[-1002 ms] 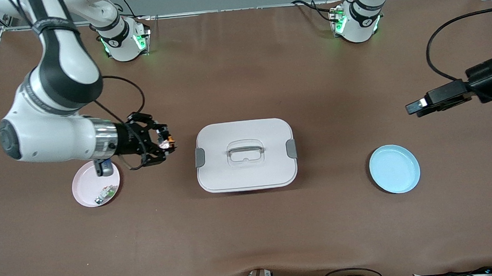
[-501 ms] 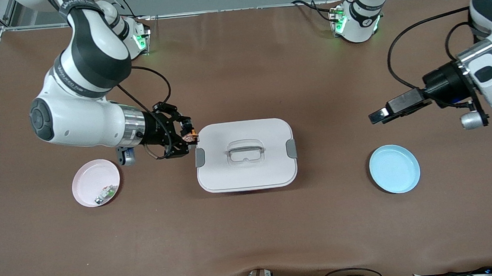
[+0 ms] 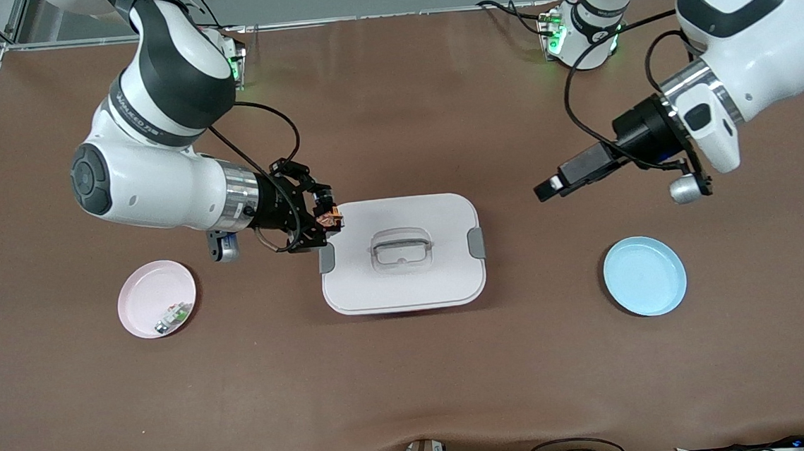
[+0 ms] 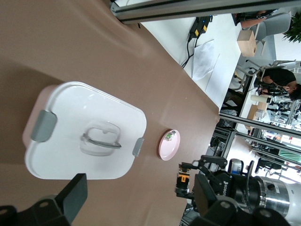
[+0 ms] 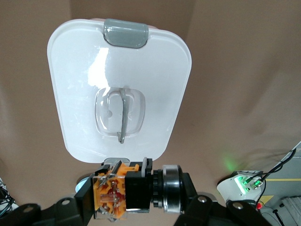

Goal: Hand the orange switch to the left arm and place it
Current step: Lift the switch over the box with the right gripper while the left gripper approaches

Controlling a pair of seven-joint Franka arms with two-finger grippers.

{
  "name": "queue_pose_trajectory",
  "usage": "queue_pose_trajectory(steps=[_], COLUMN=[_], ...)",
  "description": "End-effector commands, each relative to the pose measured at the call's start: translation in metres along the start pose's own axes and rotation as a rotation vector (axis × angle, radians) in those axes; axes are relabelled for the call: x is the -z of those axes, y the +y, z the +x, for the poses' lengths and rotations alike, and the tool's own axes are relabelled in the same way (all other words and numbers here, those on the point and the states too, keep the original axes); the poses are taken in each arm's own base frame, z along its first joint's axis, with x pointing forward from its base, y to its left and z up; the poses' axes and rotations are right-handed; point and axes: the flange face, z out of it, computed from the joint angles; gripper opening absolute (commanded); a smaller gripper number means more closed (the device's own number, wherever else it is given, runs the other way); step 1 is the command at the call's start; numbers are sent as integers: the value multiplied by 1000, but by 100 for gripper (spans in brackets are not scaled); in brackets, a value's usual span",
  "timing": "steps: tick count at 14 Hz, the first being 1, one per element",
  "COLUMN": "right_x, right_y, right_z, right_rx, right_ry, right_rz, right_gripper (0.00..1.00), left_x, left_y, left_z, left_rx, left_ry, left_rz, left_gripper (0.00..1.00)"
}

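My right gripper (image 3: 327, 220) is shut on the orange switch (image 3: 331, 219) and holds it in the air over the edge of the box (image 3: 403, 282) at the right arm's end. In the right wrist view the switch (image 5: 123, 190) sits across the jaws, orange face at one end and silvery ring at the other, with the white lidded box (image 5: 117, 61) below. My left gripper (image 3: 548, 188) hangs open over the table between the box and the blue plate, pointing at the box. The left wrist view shows its black fingers (image 4: 75, 190) wide apart, the box (image 4: 61, 155) and the switch (image 4: 183, 178) farther off.
A pink plate (image 3: 145, 293) with a small green-and-white component (image 3: 173, 316) lies toward the right arm's end. A blue plate (image 3: 645, 276) lies toward the left arm's end. The box stands between them, with grey latches and a recessed handle (image 3: 401, 242).
The right arm carried the switch from beside the pink plate to the box's edge. The left arm swung in from the table's end toward the box, gripper still open.
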Motion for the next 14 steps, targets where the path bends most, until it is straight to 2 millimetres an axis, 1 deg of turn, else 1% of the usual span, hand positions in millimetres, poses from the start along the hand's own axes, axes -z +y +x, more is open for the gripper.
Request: queue_pose_trajectory(steps=[1, 4, 6, 7, 8, 9, 10, 12, 13, 14], right_x=[2, 3, 10, 11, 9, 6, 6, 1, -2, -9], right_y=[-5, -5, -4, -2, 1, 4, 7, 11, 13, 17], right_z=[-15, -17, -24, -29, -36, -41, -45, -55, -60, -66], right_rx=[-21, -34, -45, -45, -36, -38, -38, -39, -36, -27], right_ry=[-16, -17, -24, -27, -26, -24, -24, -21, -20, -10], right_rz=[25, 31, 39, 36, 29, 14, 8, -4, -8, -14], right_gripper=[0, 0, 0, 0, 0, 0, 0, 0, 0, 0], left_x=[-17, -47, -65, -81, -99, -115, -125, -145, -153, -158], left_y=[13, 28, 33, 31, 30, 27, 25, 28, 30, 31], left_z=[-27, -67, -88, -97, -111, -119, -122, -136, -142, -144], left_rx=[8, -58, -104, -151, -195, -221, -221, -229, -229, -225], left_ry=[-4, -69, -106, -124, -148, -171, -187, -188, -177, -170], left_rz=[-20, 4, 26, 66, 106, 134, 136, 121, 107, 97], left_gripper=[100, 100, 100, 100, 100, 100, 100, 100, 100, 100])
